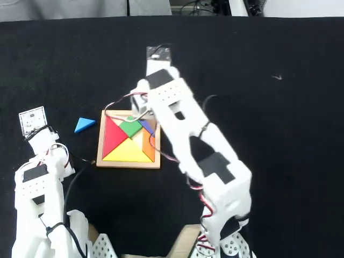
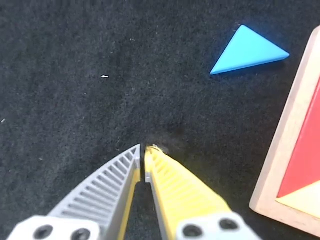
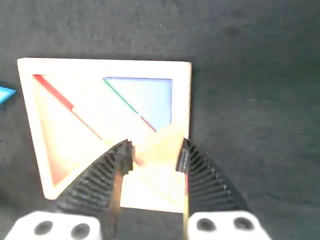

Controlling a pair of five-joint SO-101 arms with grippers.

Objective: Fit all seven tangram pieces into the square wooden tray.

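The square wooden tray (image 1: 129,163) lies mid-table with red (image 1: 112,135), yellow (image 1: 130,151), green (image 1: 130,128), blue (image 1: 146,126) and orange (image 1: 149,144) pieces in it. A light blue triangle (image 1: 84,124) lies loose on the black cloth just left of the tray, also in the left wrist view (image 2: 247,50). My right gripper (image 3: 152,150) hangs over the tray's far side (image 3: 105,62), shut on a pale orange piece (image 3: 160,142). The right arm (image 1: 166,99) hides the tray's far right corner. My left gripper (image 2: 144,152) is shut and empty, low over the cloth, short of the blue triangle.
The left arm (image 1: 40,177) stands at the near left, beside the tray's left rim (image 2: 285,150). Black cloth covers the table, with open room to the right and at the back. The arms' bases sit at the near edge.
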